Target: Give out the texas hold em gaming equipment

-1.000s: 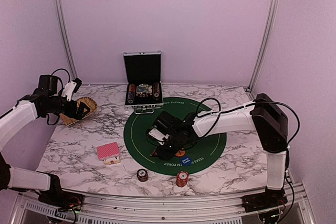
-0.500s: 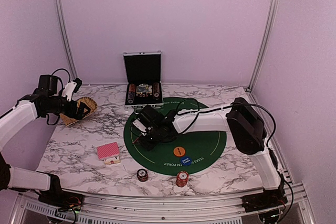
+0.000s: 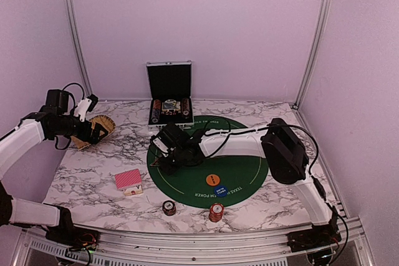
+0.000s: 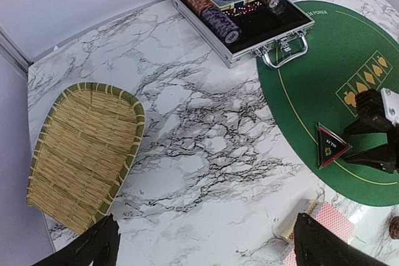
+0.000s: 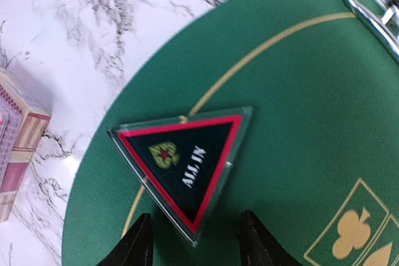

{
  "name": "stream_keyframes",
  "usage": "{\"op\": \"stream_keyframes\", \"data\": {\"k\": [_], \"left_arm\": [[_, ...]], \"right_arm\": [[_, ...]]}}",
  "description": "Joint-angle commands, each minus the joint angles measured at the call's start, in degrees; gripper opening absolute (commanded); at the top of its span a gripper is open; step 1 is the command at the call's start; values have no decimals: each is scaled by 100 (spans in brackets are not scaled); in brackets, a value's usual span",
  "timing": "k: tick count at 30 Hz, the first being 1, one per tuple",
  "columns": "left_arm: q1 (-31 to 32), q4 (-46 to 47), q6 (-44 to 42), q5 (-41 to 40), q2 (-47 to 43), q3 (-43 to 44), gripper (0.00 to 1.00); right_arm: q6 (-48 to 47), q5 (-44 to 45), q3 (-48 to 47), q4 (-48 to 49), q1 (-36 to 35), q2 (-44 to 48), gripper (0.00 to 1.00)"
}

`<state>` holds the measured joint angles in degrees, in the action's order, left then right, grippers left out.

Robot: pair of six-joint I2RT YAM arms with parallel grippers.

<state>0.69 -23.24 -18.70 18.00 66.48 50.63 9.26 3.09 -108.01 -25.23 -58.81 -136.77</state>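
Note:
The black triangular "ALL IN" marker (image 5: 184,163) lies flat on the green mat's left rim (image 4: 330,145). My right gripper (image 5: 196,244) hangs just over it, open, and the marker's near corner lies between the fingertips without touching either. My left gripper (image 4: 209,250) is open over bare marble beside the woven tray (image 4: 81,154). The red-backed card deck (image 3: 128,180) rests on the marble left of the mat. Orange (image 3: 212,179) and blue (image 3: 219,191) discs sit at the mat's front. Two chip stacks (image 3: 169,207) (image 3: 216,211) stand near the front edge.
The silver-edged case (image 3: 169,101) stands open at the back with rows of chips and a card deck inside; its handle reaches the round green mat (image 3: 243,160). The right arm stretches leftwards across the mat. The woven tray (image 3: 93,130) lies at the far left.
My right arm swept from the mat's front centre to its left rim, uncovering the orange disc. Its jaws have widened, and the triangular marker now lies on the mat. The left arm stayed still.

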Motion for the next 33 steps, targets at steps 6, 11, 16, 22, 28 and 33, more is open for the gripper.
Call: {"op": "stream_keyframes", "data": {"k": [6, 11, 16, 22, 28, 33], "left_arm": [[-27, -300, -90, 114, -82, 201, 99], [-28, -343, -108, 131, -91, 209, 99], [-32, -374, -151, 130, -74, 219, 99], [-31, -389, -152, 183, -60, 229, 99], [-25, -398, -153, 178, -71, 254, 99], [-25, -401, -152, 146, -66, 263, 99]], "right_arm": [[192, 217, 1389, 50, 227, 1914, 73], [410, 328, 2690, 45, 352, 2716, 80], [596, 490, 3552, -58, 469, 3182, 90], [686, 536, 4068, -63, 498, 3393, 98], [719, 384, 4200, 18, 497, 3280, 94], [724, 301, 4193, 62, 460, 3165, 83]]}}
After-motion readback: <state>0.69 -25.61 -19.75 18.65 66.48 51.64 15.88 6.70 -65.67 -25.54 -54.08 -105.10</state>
